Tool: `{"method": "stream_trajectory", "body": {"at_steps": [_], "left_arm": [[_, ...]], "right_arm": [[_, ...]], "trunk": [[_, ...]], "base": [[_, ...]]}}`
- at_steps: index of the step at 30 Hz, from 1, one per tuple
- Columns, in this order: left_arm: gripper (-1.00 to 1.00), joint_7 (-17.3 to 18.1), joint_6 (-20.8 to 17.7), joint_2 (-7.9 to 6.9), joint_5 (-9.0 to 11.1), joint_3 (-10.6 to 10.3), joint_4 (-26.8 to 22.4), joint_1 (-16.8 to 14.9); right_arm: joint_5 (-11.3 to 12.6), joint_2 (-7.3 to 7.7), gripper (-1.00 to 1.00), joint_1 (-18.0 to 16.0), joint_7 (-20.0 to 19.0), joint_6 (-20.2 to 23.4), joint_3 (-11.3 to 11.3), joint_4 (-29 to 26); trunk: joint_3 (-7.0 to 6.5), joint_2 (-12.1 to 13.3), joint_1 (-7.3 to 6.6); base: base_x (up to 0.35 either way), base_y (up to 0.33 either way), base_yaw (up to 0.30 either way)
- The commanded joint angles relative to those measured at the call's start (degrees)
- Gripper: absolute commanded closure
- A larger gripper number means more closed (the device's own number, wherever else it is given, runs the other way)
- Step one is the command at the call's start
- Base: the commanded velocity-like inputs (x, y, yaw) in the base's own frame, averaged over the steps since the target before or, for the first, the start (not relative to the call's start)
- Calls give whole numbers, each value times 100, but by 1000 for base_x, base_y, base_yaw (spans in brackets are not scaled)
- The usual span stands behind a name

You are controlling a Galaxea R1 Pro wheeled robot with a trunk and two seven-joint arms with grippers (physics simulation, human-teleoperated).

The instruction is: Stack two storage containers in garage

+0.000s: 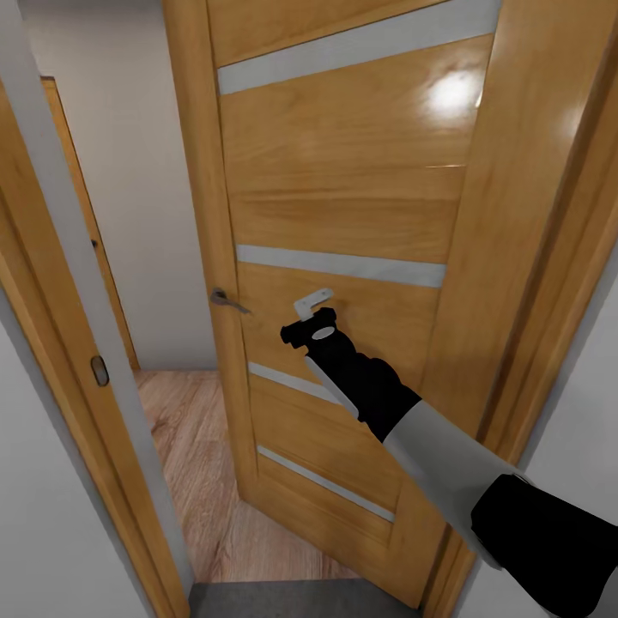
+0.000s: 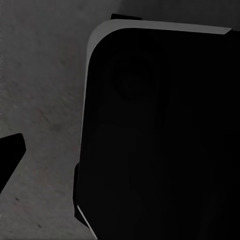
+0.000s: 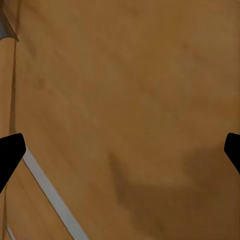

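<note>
The two storage containers are out of view. My right arm reaches forward to a wooden door [image 1: 343, 197] with pale stripes, which stands ajar. My right gripper [image 1: 313, 305] is in front of the door panel, just right of the metal handle [image 1: 225, 299]. In the right wrist view the right gripper [image 3: 120, 150] is open, its black fingertips [image 3: 10, 155] far apart with only door wood between them. My left gripper [image 2: 120, 150] hangs low over dark grey floor [image 2: 40, 100], beside a black part of my own body [image 2: 160, 140]. One of its fingertips [image 2: 10, 155] sits far out at the picture's edge.
The wooden door frame [image 1: 51, 283] rises close on the left, and the right jamb [image 1: 532, 257] is close too. Through the gap lie light wood plank floor [image 1: 197, 463] and a beige wall [image 1: 129, 172]. A strip of dark grey floor [image 1: 292, 601] lies at my feet.
</note>
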State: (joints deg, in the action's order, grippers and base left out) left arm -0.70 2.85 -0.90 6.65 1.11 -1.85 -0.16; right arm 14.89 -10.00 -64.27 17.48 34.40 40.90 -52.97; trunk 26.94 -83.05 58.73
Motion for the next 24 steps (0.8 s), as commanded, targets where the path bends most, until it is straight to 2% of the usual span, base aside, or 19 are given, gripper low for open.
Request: {"method": "stream_trajectory", "body": {"at_steps": [1, 20, 22, 24], "left_arm": [[-100, -4, 17, 1, 43, 5, 1, -2], [-100, 2, 22, 0, 38, 4, 1, -2], [-100, 29, 22, -4, 38, 4, 1, -2], [-100, 46, 17, -6, 38, 4, 1, -2]], "right_arm": [[58, 0, -100, -7, 54, 14, 14, -3], [41, 0, -100, -7, 64, -24, 34, -40], [37, 0, -100, -7, 68, -28, 86, -69], [33, 0, -100, -7, 75, -28, 398, -232]], "trunk": [[6, -3, 0], [6, -3, 0], [6, -3, 0], [6, -3, 0]], "base": [[1, 0, 0], [0, 0, 0], [0, 0, 0], [64, 0, 0]]}}
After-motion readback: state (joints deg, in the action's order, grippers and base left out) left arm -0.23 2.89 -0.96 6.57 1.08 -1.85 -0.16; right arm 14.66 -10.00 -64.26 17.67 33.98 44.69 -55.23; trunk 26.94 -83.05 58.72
